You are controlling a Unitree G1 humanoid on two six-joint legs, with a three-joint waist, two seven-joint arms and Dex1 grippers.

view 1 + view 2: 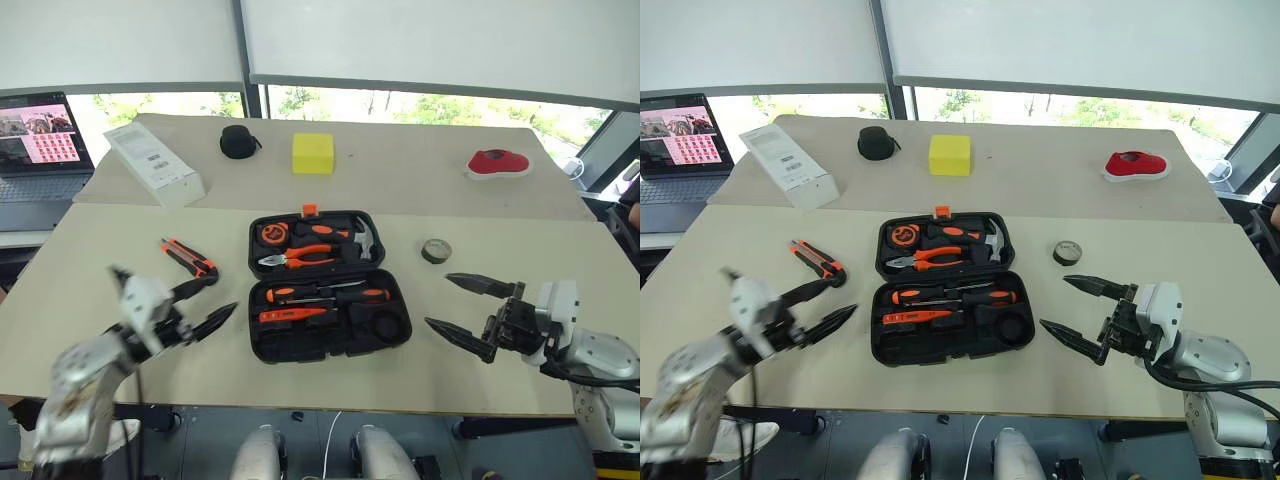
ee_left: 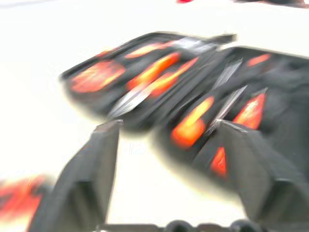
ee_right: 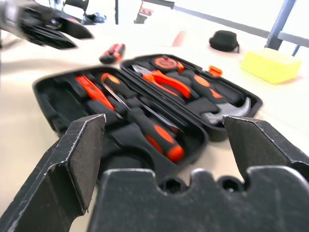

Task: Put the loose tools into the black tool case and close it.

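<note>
Windows with lowered blinds run behind a pale counter point(image 1: 500, 350), and the black tool case point(image 1: 325, 285) lies open flat near its middle, its small orange latch at the far edge. All places below are given from this case. In its far half sit a tape measure point(image 1: 272, 234), pliers point(image 1: 300, 259) and a hammer point(image 1: 350, 236). In its near half lie two long screwdrivers point(image 1: 335, 293) with orange-and-black handles, and just nearer than them the short orange tester screwdriver point(image 1: 290, 314). The utility knife point(image 1: 188, 258) rests loose on the counter to the case's left, well apart from it. The small dark tape roll point(image 1: 436, 250) stands loose to the case's right, near the far half's corner. The left pincer point(image 1: 205, 305) hovers to the case's left, just nearer than the knife, its two black fingers spread and holding nothing. The right pincer point(image 1: 470, 310) hovers to the case's right, nearer than the tape roll, fingers spread wide and bare. Beyond the case sit a round black pouch point(image 1: 238, 141), a yellow block point(image 1: 312, 153), a white box point(image 1: 155, 165) and a red shoe point(image 1: 499, 163); a laptop point(image 1: 38, 150) stands far left.
</note>
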